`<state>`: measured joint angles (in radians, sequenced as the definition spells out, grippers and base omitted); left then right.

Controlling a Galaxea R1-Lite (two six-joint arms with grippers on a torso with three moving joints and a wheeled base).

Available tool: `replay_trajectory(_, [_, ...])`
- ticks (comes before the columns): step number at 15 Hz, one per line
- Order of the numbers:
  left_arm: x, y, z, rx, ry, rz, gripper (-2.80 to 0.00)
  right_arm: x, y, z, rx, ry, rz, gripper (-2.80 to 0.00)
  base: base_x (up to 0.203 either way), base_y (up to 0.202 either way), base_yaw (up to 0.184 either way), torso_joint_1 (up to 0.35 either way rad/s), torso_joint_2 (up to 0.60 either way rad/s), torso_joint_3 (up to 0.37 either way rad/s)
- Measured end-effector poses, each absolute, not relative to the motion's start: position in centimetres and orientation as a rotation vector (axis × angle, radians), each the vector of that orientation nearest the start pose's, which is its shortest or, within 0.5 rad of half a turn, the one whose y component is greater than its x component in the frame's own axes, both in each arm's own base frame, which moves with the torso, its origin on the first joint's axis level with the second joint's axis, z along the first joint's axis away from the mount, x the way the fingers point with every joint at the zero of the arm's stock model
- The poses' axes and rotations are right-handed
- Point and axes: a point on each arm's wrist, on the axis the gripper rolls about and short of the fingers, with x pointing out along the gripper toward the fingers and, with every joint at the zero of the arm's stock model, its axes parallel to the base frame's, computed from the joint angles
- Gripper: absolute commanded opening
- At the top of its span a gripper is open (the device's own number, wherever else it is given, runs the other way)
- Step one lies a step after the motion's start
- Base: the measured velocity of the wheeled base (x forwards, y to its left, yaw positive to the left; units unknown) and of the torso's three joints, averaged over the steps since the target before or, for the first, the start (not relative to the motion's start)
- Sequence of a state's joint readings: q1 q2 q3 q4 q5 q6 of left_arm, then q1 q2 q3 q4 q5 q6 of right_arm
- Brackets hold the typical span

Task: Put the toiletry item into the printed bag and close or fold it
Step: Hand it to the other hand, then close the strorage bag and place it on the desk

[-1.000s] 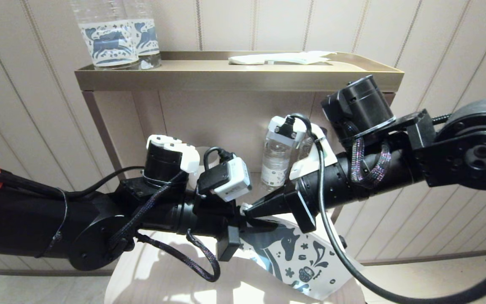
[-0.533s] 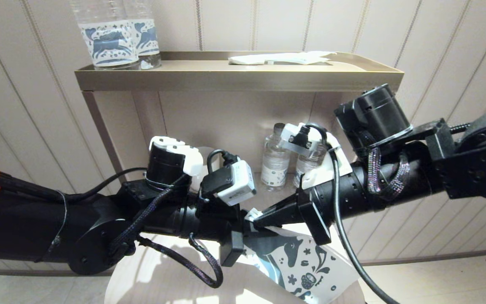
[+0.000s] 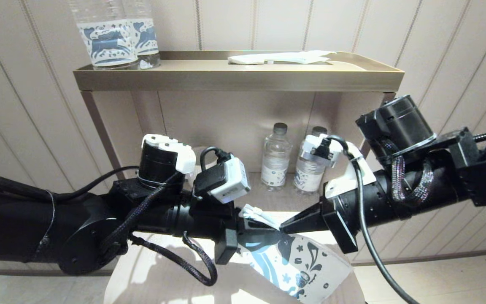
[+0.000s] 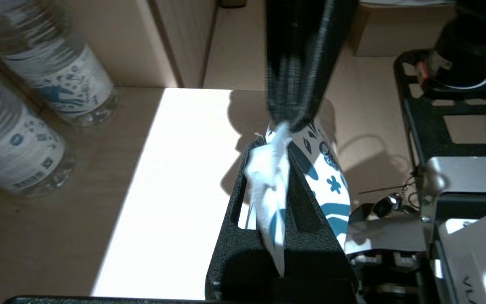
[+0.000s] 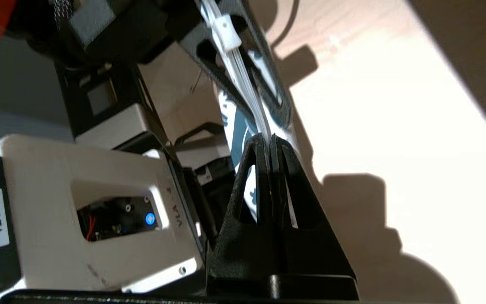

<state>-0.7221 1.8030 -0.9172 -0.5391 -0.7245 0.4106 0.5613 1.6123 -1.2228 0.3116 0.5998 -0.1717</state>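
Observation:
The printed bag (image 3: 302, 261), white with a blue horse and flowers, hangs slanted above the pale table. My left gripper (image 3: 246, 220) is shut on its crumpled white top edge, which shows bunched between the fingers in the left wrist view (image 4: 268, 143). My right gripper (image 3: 283, 226) faces it from the right, a short gap away. It is shut on a thin white strip of that same edge (image 5: 251, 101), and the strip runs taut into its tips (image 5: 270, 137). The toiletry item is hidden.
A gold-rimmed shelf unit (image 3: 234, 78) stands behind, carrying two horse-labelled bottles (image 3: 108, 42) and a flat white packet (image 3: 281, 58). Two small clear bottles (image 3: 276, 162) stand in its lower niche, just beyond the grippers. The pale table (image 3: 154, 274) lies below.
My right arm has drawn back to the right and slightly down, widening the gap to the left gripper and uncovering the small bottles. The bag's top edge now stretches between the two grippers.

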Motion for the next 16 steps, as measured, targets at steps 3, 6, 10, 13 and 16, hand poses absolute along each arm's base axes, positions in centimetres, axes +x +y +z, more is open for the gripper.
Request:
replay_trajectory(3, [23.5, -22.7, 17.3, 0.332, 0.072, -1.488, -2.80, 22.7, 15.7, 24.1, -0.129, 0.633, 1.171, -2.80, 0.000, 0.000, 0.000, 0.000, 0.00, 0.000])
replay_trajectory(6, [23.5, -22.7, 17.4, 0.331, 0.071, -1.488, -2.80, 22.7, 15.8, 24.4, -0.129, 0.621, 1.177, -2.80, 0.000, 0.000, 0.000, 0.000, 0.00, 0.000])
replay_trajectory(10, [23.4, -22.6, 17.5, 0.325, 0.074, -1.492, -2.80, 22.8, 16.2, 26.3, -0.118, 0.558, 1.188, -2.80, 0.000, 0.000, 0.000, 0.000, 0.00, 0.000])
replay_trajectory(13, [23.3, -22.5, 17.5, 0.324, 0.073, -1.492, -2.80, 23.0, 16.7, 27.2, -0.109, 0.531, 1.197, -2.80, 0.000, 0.000, 0.000, 0.000, 0.00, 0.000])
replay_trajectory(16, [23.3, -22.5, 17.6, 0.322, 0.072, -1.492, -2.80, 23.4, 17.3, 27.4, -0.111, 0.521, 1.208, -2.80, 0.000, 0.000, 0.000, 0.000, 0.00, 0.000])
